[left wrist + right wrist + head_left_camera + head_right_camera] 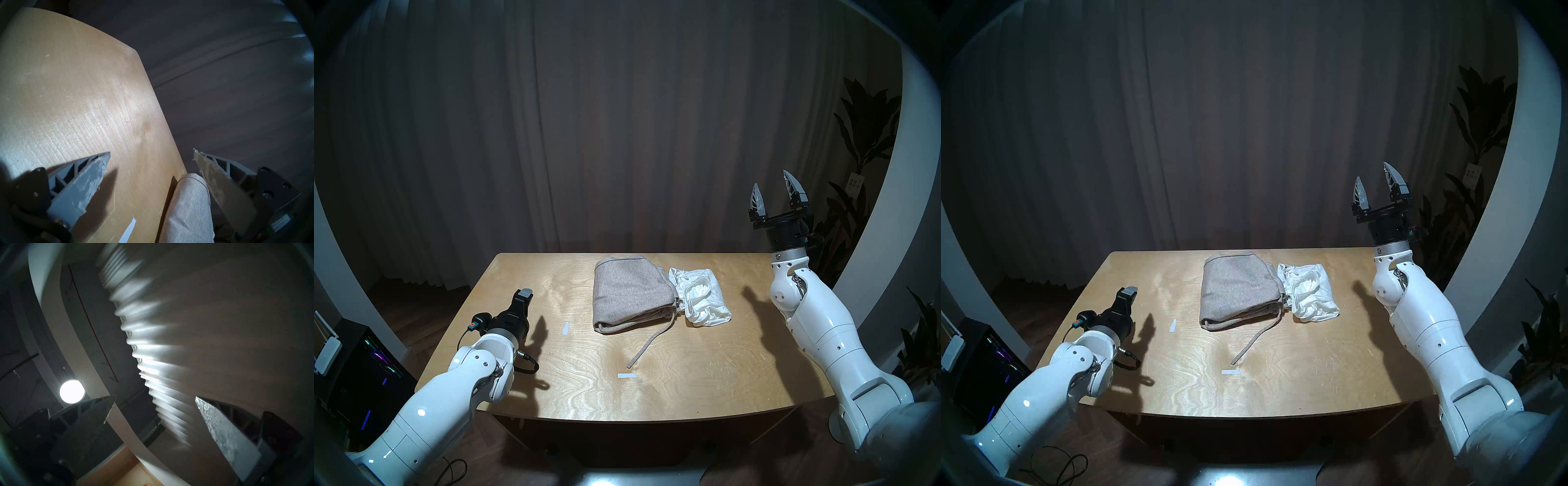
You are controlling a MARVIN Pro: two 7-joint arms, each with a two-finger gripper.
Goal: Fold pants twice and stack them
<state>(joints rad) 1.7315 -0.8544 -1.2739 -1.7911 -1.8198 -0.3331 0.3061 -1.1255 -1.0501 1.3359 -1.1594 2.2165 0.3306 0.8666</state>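
- Grey-beige knit pants (633,295) lay folded at the counter's (704,366) twelve o'clock; drawstring (648,346) trailed toward six.
- White shorts (702,297) sat bunched, touching their three o'clock side, seemingly unstacked.
- Left tool (525,296) and raised right tool (777,190) stood wide, empty.

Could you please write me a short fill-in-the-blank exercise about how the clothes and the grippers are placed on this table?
1. The grey-beige pants lie folded beside the white ____.
2. The drawstring trails across the bare ____.
3. The right gripper is open and points ____.
4. The left gripper is open and holds ____.

Missing words: shorts; table; upward; nothing
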